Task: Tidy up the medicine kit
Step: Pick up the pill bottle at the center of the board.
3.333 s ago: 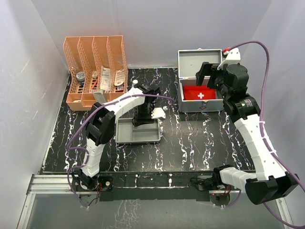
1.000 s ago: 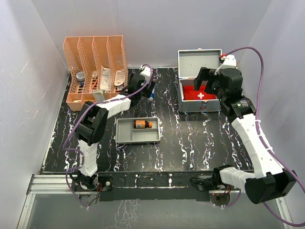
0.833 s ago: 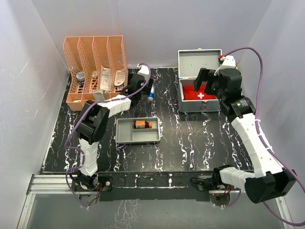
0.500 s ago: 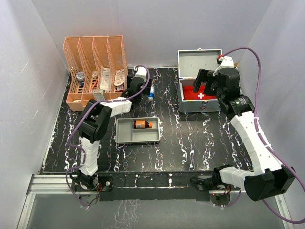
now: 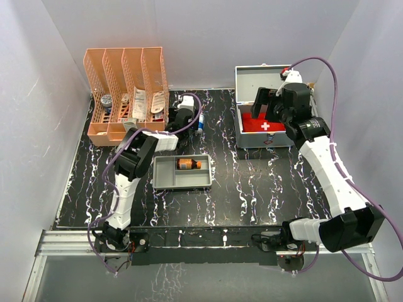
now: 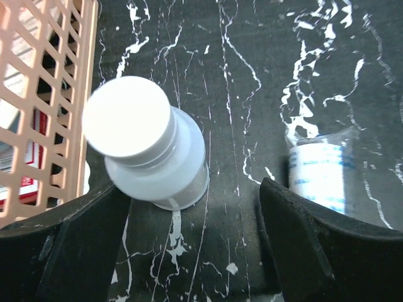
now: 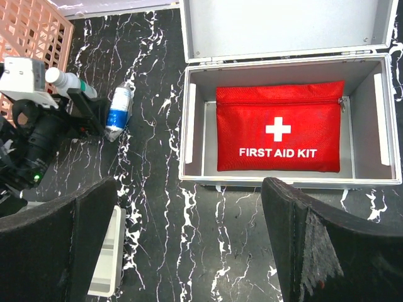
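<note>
My left gripper (image 6: 195, 251) is open and empty, low over the black table by the orange rack (image 6: 38, 94). A white-capped bottle (image 6: 141, 148) stands just ahead of its left finger, and a blue-labelled tube (image 6: 321, 173) lies ahead of its right finger. In the top view that gripper (image 5: 189, 118) is at the back, left of the tube (image 5: 200, 119). My right gripper (image 7: 189, 245) is open and empty above the open metal case (image 7: 192, 126), which holds a red first aid kit pouch (image 7: 280, 132). An orange bottle (image 5: 186, 164) lies in the grey tray (image 5: 165, 179).
The orange rack (image 5: 126, 69) at the back left holds several packets and boxes. The case's lid (image 5: 263, 77) stands open against the back wall. White walls close in on three sides. The tray's corner (image 7: 104, 264) shows in the right wrist view.
My left gripper has left the tray, with the orange bottle now lying there, and moved back-left down by the rack. My right gripper has moved slightly lower over the case.
</note>
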